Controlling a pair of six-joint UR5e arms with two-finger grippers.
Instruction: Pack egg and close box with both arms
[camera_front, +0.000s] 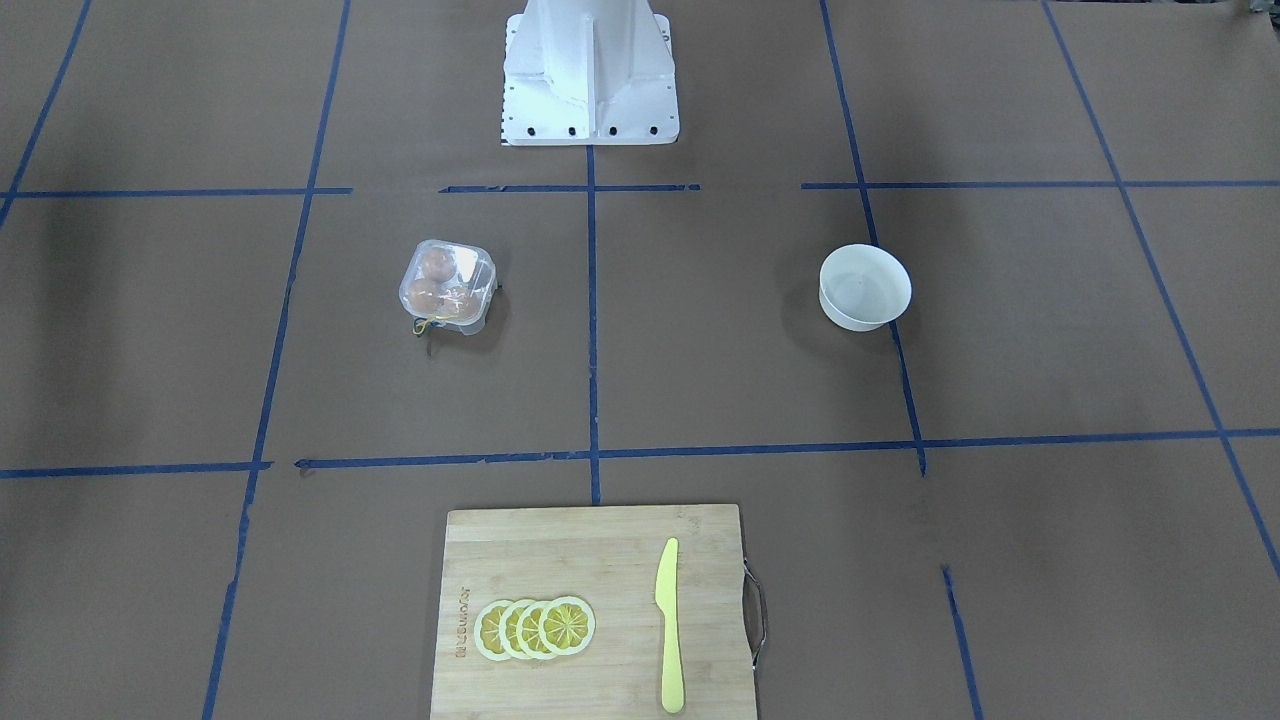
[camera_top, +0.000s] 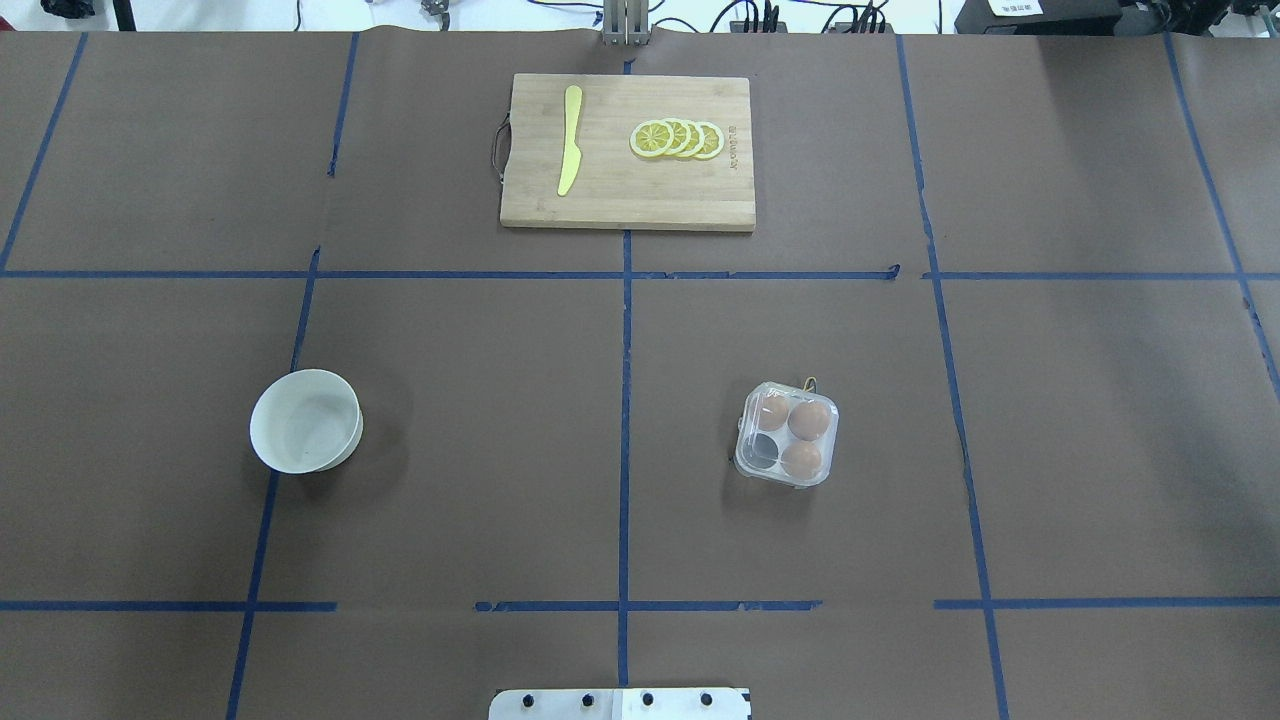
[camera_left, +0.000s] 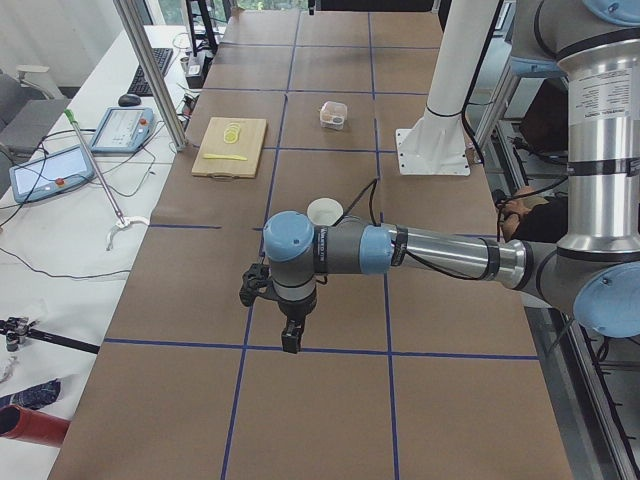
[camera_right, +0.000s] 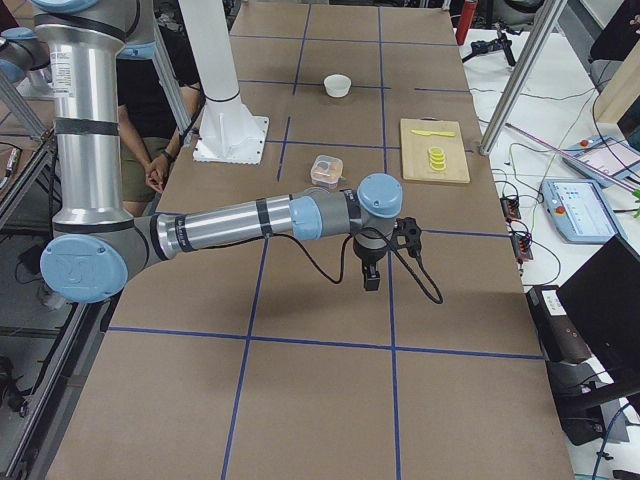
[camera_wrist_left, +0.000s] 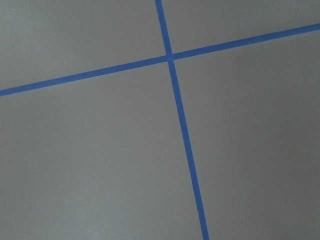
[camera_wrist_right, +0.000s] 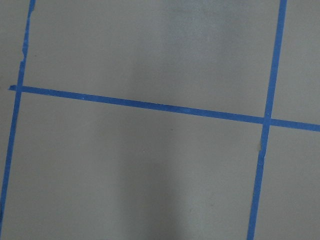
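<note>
The clear four-cell box (camera_top: 787, 434) stands on the table's right half, but on the left in the front view (camera_front: 447, 285). Its lid looks down over the cells. Three alike brown eggs (camera_top: 809, 420) lie in it and one cell is empty. A yellow-blue string (camera_front: 430, 323) hangs at one corner. My left gripper (camera_left: 291, 340) shows only in the exterior left view, hanging over bare table near the white bowl. My right gripper (camera_right: 371, 278) shows in the exterior right view, a little in front of the box (camera_right: 326, 171), and just at the top edge of the exterior left view. I cannot tell if either is open or shut.
An empty round white bowl (camera_top: 305, 420) stands on the left half. A bamboo cutting board (camera_top: 627, 190) at the far edge holds lemon slices (camera_top: 678, 139) and a yellow knife (camera_top: 570, 140). Both wrist views show only brown paper and blue tape lines.
</note>
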